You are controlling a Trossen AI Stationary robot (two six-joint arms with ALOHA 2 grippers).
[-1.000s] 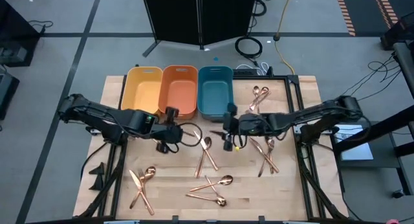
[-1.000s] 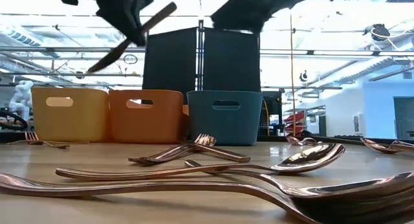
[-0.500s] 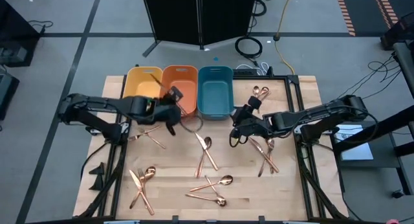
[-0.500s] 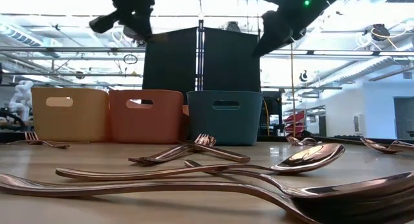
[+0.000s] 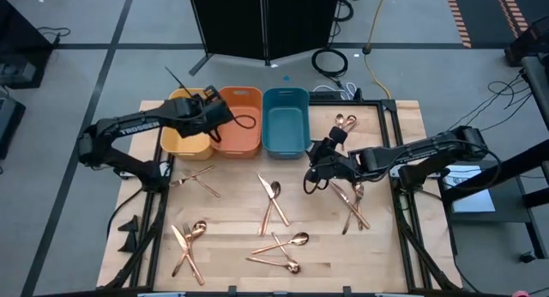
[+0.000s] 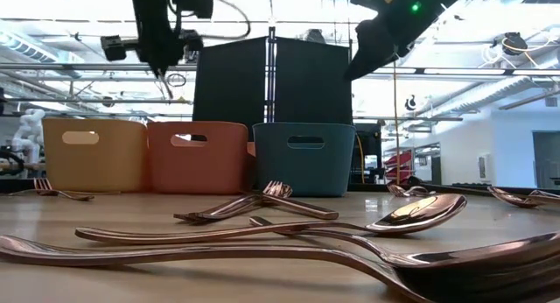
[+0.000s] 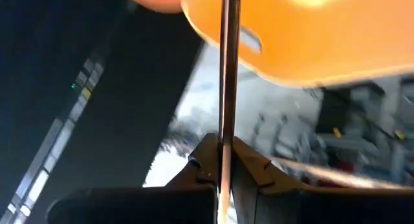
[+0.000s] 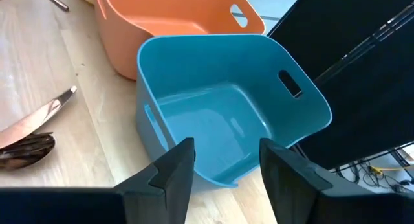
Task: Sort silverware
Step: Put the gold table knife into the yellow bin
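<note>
1. Silverware is seen in the high view scattered over the tabletop in several loose copper-coloured clusters, some pieces crossed. One thin piece is held by the left end effector above the yellow bin, beside the orange bin; the teal bin is seen empty. The right end effector hovers just beside the teal bin.
2. In the low view, spoons and forks lie flat and glossy; they are judged stiff, light and slippery, best pinched across the narrow handle. Both arms are cut off at the frame's top edge.
3. In the left wrist view, the fingers are pressed together on a slim metal shaft; which kind of utensil it is cannot be made out.
4. In the right wrist view, the right end effector's fingers are spread, holding nothing, above the teal bin's rim.
</note>
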